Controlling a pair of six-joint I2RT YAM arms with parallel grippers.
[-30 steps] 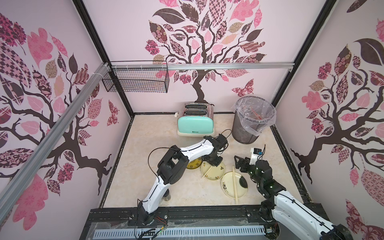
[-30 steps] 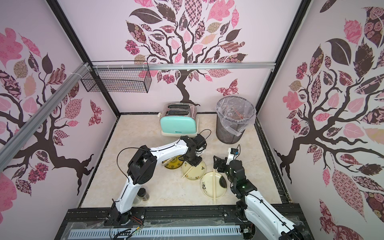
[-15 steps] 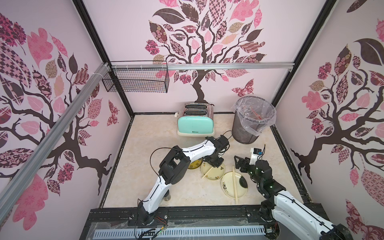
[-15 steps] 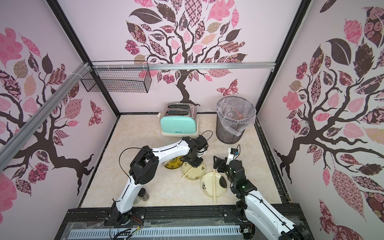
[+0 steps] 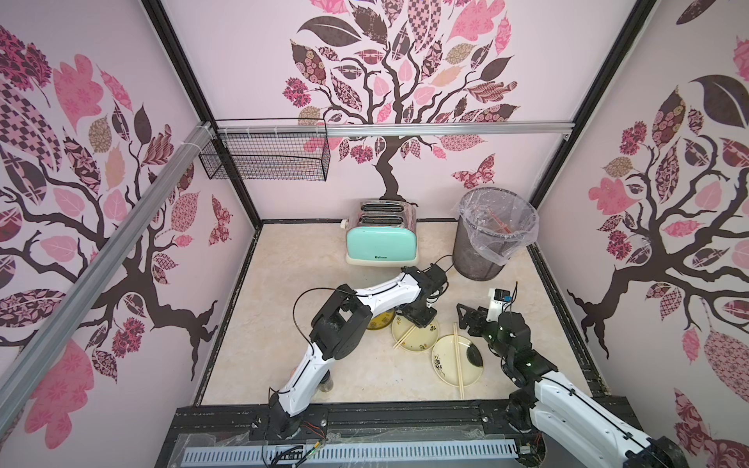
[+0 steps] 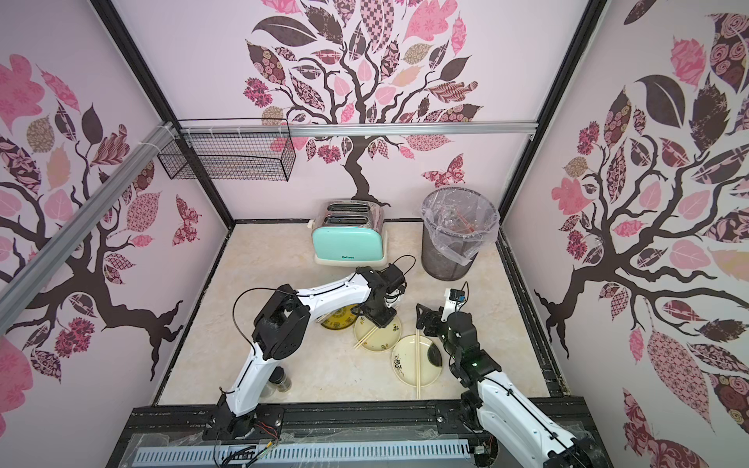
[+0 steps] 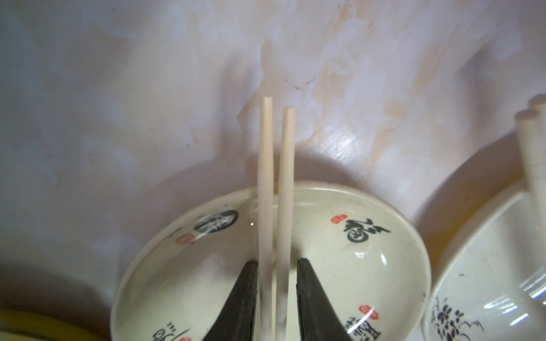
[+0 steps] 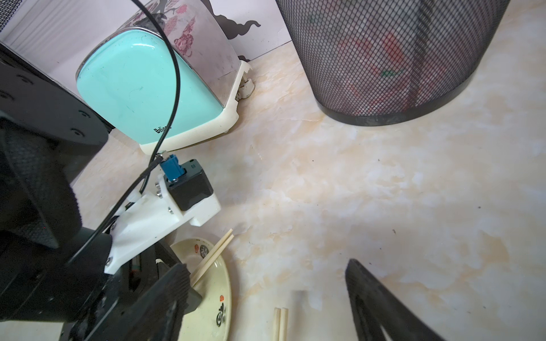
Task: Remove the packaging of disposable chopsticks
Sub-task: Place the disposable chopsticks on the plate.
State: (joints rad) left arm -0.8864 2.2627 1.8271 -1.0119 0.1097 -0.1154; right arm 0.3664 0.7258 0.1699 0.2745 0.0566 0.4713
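Observation:
My left gripper [image 5: 419,320] [image 7: 277,262] hangs low over the middle cream plate [image 5: 423,346] [image 7: 339,265]. Its jaws stand slightly open, and a bare pair of disposable chopsticks [image 7: 266,177] [image 5: 405,337] lies between them, across the plate and over its rim. A second bare pair [image 5: 458,360] [image 8: 280,323] lies across the right plate [image 5: 446,366]. My right gripper [image 5: 464,318] [image 8: 264,265] is wide open and empty above the table by that plate. Packaging with red print [image 5: 500,225] [image 8: 390,53] lies inside the bin.
The mesh bin [image 5: 486,251] with a clear liner stands at the back right and a mint toaster [image 5: 381,243] at the back centre. A yellow plate [image 5: 379,323] sits partly under the left arm. A small jar [image 5: 326,383] stands by the left arm's base. A wire basket [image 5: 267,160] hangs on the wall.
The left gripper's jaws have parted from the chopsticks, which now lie on the middle plate. The right arm has not moved.

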